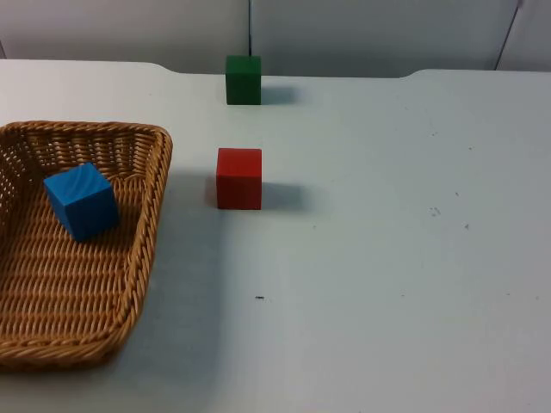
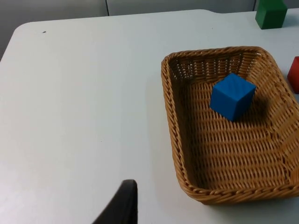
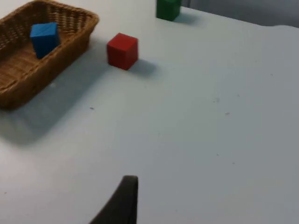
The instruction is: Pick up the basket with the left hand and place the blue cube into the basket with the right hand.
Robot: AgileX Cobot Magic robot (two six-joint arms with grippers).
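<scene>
A wicker basket (image 1: pixel 146 249) sits on the white table at the left. The blue cube (image 1: pixel 82 200) lies inside it, a little tilted, near the far end. The left wrist view looks onto the basket (image 2: pixel 170 107) and the blue cube (image 2: pixel 232 96) from a distance. My left gripper (image 2: pixel 122 205) hangs over bare table beside the basket, apart from it. My right gripper (image 3: pixel 124 198) is over the bare right part of the table, well away from the basket (image 3: pixel 70 44) and the blue cube (image 3: pixel 44 38). Neither gripper holds anything.
A red cube (image 1: pixel 238 178) stands just right of the basket's far corner. A green cube (image 1: pixel 243 79) stands behind it near the grey partition wall. White table (image 1: pixel 405 258) stretches to the right and front of the cubes.
</scene>
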